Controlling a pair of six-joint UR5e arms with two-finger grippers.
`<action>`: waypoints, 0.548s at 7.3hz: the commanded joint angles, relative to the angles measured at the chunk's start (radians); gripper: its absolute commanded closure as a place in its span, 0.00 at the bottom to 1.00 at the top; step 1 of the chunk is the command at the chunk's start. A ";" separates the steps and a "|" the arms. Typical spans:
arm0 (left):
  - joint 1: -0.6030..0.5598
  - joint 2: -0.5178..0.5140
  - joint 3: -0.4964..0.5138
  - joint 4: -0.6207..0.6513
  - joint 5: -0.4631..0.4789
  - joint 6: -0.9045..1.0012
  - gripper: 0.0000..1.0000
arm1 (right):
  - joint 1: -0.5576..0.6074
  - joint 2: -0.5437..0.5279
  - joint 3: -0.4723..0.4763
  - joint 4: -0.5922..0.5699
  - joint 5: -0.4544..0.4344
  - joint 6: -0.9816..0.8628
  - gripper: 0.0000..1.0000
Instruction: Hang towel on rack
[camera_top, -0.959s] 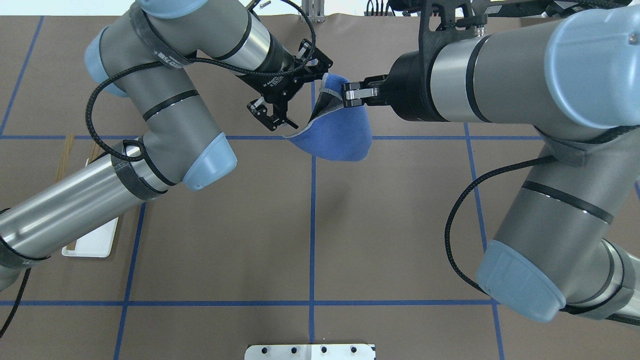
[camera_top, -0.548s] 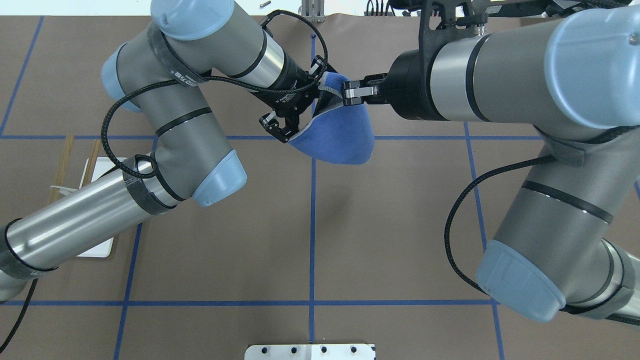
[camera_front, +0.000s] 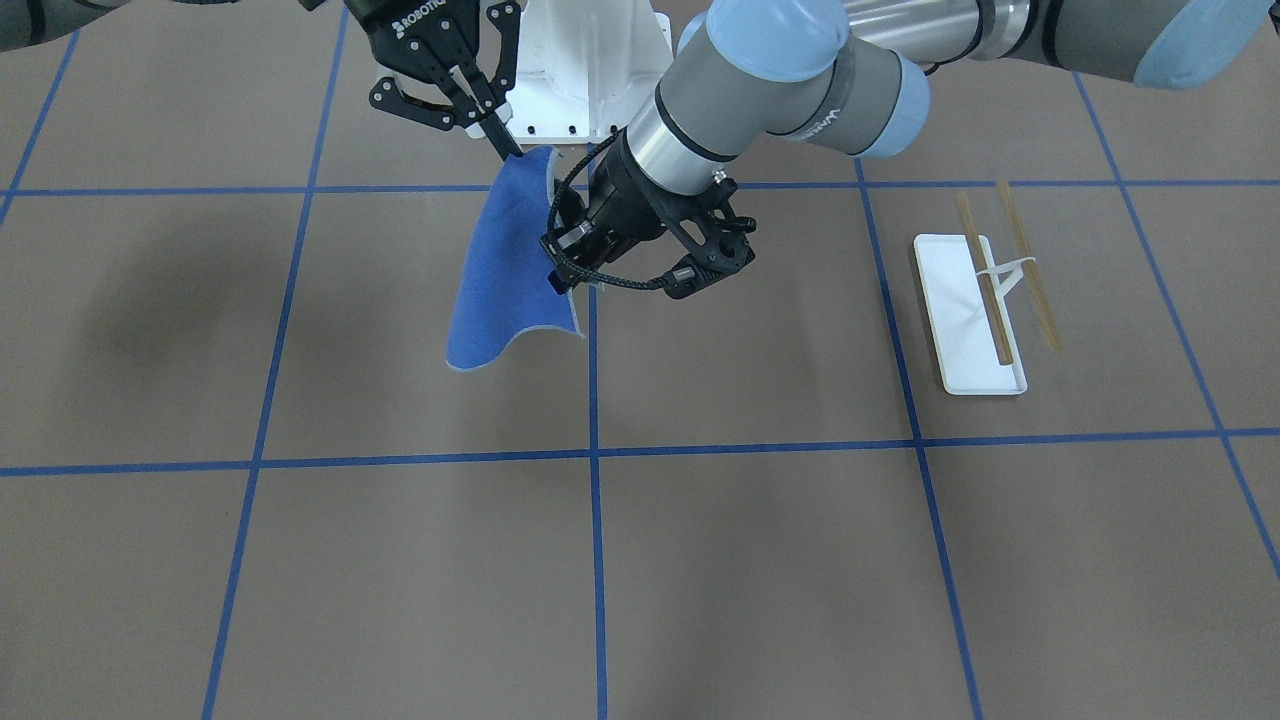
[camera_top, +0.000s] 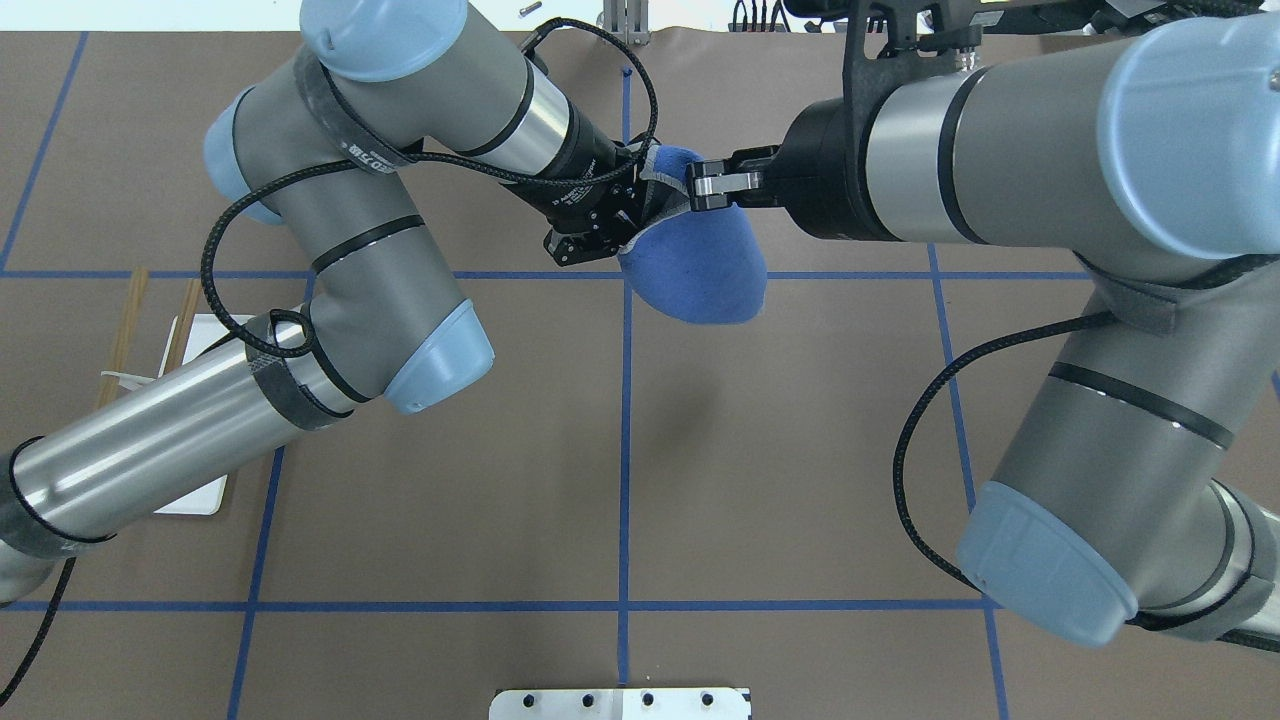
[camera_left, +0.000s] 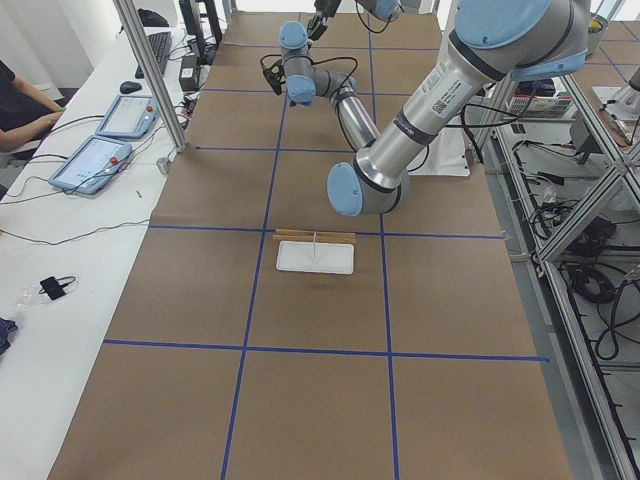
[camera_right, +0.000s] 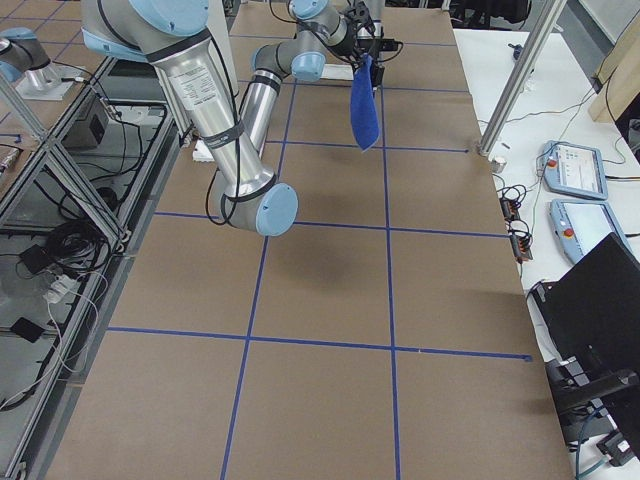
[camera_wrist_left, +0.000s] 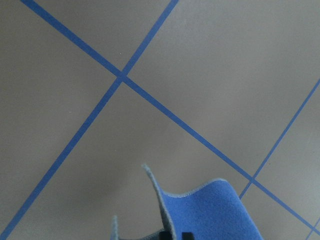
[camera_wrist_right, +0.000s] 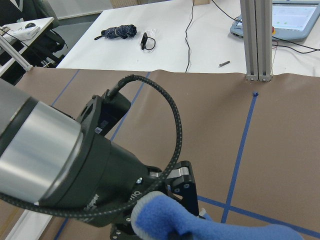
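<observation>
The blue towel (camera_front: 505, 270) hangs in the air over the table's middle; it also shows in the overhead view (camera_top: 705, 275). My right gripper (camera_top: 697, 187) is shut on its top corner, also seen from the front (camera_front: 510, 152). My left gripper (camera_top: 628, 215) is at the towel's side edge just below, its fingers closed on the grey-edged hem (camera_front: 562, 270). The left wrist view shows the blue cloth (camera_wrist_left: 215, 210) between the fingertips. The rack (camera_front: 985, 300), with a white base and two tan rods, stands far to my left, partly under my left arm (camera_top: 190, 495).
The big white bolted pedestal (camera_front: 590, 60) stands at the robot's side of the table. Blue tape lines cross the brown table (camera_front: 760, 560). Operators' tablets lie on the side bench (camera_left: 100, 160).
My left gripper has moved right onto the towel's side edge and narrowed from wide open to closed. The towel's lower part has bunched and swung slightly right. The right gripper has held still.
</observation>
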 joint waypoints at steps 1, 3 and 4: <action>-0.005 0.001 0.000 -0.002 0.002 -0.001 1.00 | 0.000 -0.010 0.006 0.001 0.000 -0.006 1.00; -0.037 0.002 0.000 -0.001 0.002 -0.028 1.00 | 0.000 -0.022 0.036 -0.013 0.026 0.007 0.86; -0.058 0.002 0.000 0.002 0.000 -0.033 1.00 | 0.000 -0.049 0.042 -0.008 0.035 0.009 0.01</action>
